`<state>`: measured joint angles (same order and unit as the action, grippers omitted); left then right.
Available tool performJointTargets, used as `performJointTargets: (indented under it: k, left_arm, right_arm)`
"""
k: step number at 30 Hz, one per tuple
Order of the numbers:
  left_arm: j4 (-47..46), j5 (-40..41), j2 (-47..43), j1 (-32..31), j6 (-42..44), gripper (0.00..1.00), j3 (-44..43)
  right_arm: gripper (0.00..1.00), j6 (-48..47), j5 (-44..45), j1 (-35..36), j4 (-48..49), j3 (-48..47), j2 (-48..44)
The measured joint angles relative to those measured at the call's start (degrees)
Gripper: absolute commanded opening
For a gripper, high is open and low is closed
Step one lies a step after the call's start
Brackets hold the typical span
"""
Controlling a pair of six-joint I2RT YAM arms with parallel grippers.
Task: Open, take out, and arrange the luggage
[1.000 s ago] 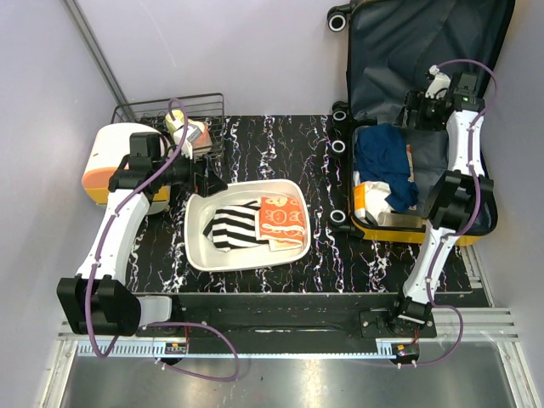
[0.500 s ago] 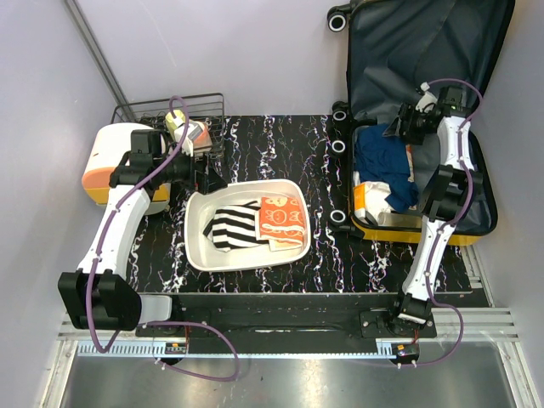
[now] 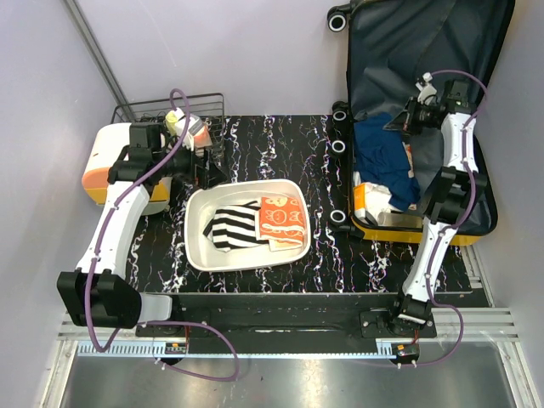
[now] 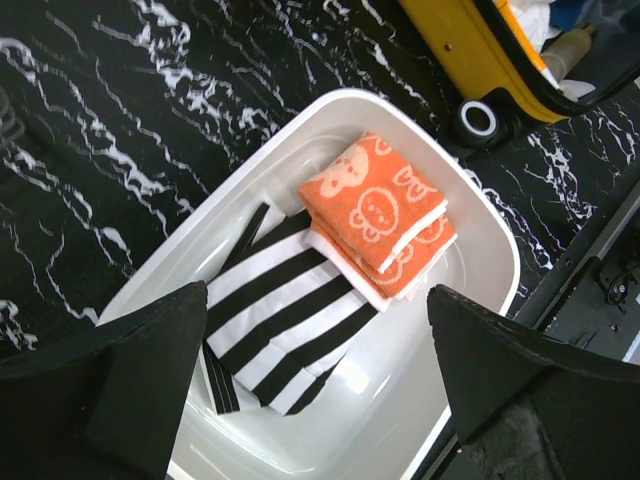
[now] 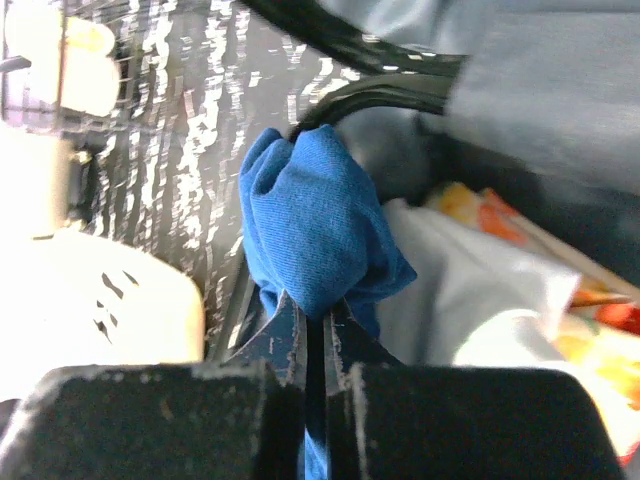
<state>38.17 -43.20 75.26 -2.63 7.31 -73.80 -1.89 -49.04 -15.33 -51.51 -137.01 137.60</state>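
Two hands are in sight. The right hand [image 5: 315,312] is pinched tight on a bunched blue cloth [image 5: 312,225] at the back of the lower half of the luggage [image 3: 408,51]. The yellow case lies open at the far right of the tabletop [image 3: 280,140], its grey-lined lid thrown back. The left hand [image 4: 320,350] hangs wide and empty above the white tray [image 4: 480,250], where a striped cloth [image 4: 280,320] lies partly under a folded orange towel [image 4: 375,215].
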Motion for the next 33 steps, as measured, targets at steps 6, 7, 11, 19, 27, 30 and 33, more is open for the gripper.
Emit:
performJointTargets:
  k: [6, 7, 11, 19, 27, 30, 33]
  left_arm:
    - [0.94, 0.09, 0.37, -3.76, 3.69, 0.99, -5.16]
    - [0.92, 0.11, 0.72, -4.46, 4.07, 0.99, -6.32]
    - [0.96, 0.31, 3.17, -8.52, 4.76, 0.99, -12.96]
    - [1.03, 0.35, 8.50, -17.49, 1.11, 0.99, -24.17]
    - [-3.15, -3.72, 10.51, -21.99, -11.02, 0.99, -26.91]
    - [-5.49, -5.60, 10.78, -22.86, -15.43, 0.99, -26.10]
    - [-7.52, -6.49, 10.73, -24.02, -18.62, 0.99, -24.06]
  right_arm:
    - [0.00, -4.07, -6.16, 0.04, -0.26, 5.01, -11.10]
    - [0.00, -4.85, -7.15, 0.07, -0.24, 6.08, -13.60]
    - [0.00, -8.00, -10.67, 0.20, 0.07, 10.62, -23.43]
    - [0.00, -13.07, -13.88, 4.74, 0.33, 21.84, -38.73]
    - [0.00, -15.69, -13.73, 19.02, -0.22, 30.05, -48.85]
    - [0.00, -15.67, -13.81, 23.96, -0.09, 30.56, -50.80]
    - [0.00, -15.67, -14.08, 26.86, 0.22, 30.60, -51.74]
